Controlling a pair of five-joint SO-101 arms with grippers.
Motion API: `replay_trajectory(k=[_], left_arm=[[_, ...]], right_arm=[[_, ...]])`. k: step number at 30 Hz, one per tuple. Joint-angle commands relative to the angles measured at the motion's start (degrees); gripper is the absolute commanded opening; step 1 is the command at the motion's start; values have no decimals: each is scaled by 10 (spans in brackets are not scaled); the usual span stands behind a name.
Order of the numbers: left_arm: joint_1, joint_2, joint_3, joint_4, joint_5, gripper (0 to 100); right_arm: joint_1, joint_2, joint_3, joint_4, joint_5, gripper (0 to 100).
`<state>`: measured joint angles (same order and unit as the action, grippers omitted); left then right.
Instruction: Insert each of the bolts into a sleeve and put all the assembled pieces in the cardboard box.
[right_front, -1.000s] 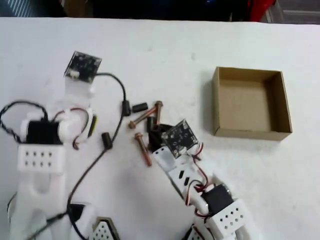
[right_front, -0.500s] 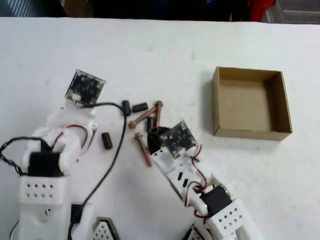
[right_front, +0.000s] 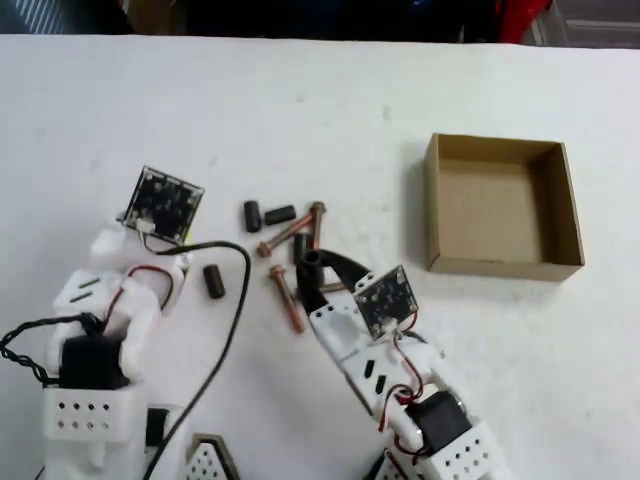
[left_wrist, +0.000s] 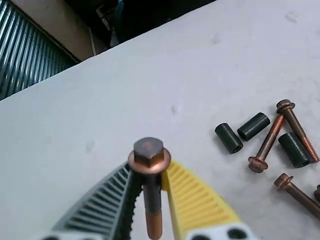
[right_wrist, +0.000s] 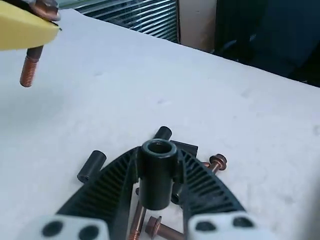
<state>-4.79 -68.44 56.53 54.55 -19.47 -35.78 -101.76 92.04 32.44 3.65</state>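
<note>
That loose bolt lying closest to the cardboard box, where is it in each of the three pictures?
High view: the bolt lies nearest the cardboard box.
Left wrist view: the bolt forms a V with another bolt.
Right wrist view: its head shows beside the right tool.
Shared landmark: the black sleeve alongside it.

The bolt (left_wrist: 150, 187) in the left gripper (left_wrist: 148, 167) is shining like coppery metal, with a rough threaded end. Its fingers (left_wrist: 195, 200) are looking like ribbed plastic. The sleeve (right_wrist: 157, 175) in the right gripper (right_wrist: 158, 152) is looking smooth and a little glossy. The cardboard box (right_front: 500, 267) is looking matt and papery, and so is the table (right_front: 330, 110), which is dull and a bit marked.
</note>
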Motion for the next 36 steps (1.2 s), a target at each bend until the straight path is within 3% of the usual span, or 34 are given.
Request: replay_trajectory(k=[1,5,9,17,26,36], left_arm=[[0,-15,-12,-24,0,24],[0,-15,-33,-36,4,24],[4,-13,-47,-72,63,24],[87,-13,-46,-137,133,24],[105,-13,-46,-234,137,24],[179,-16,-47,-236,122,24]], right_arm=[[3,-12,-4,0,11,17],[2,-15,7,-3,11,17],[2,-15,7,-3,11,17],[5,-15,7,-1,11,17],[2,-15,8,0,11,17],[1,-15,22,-3,11,17]])
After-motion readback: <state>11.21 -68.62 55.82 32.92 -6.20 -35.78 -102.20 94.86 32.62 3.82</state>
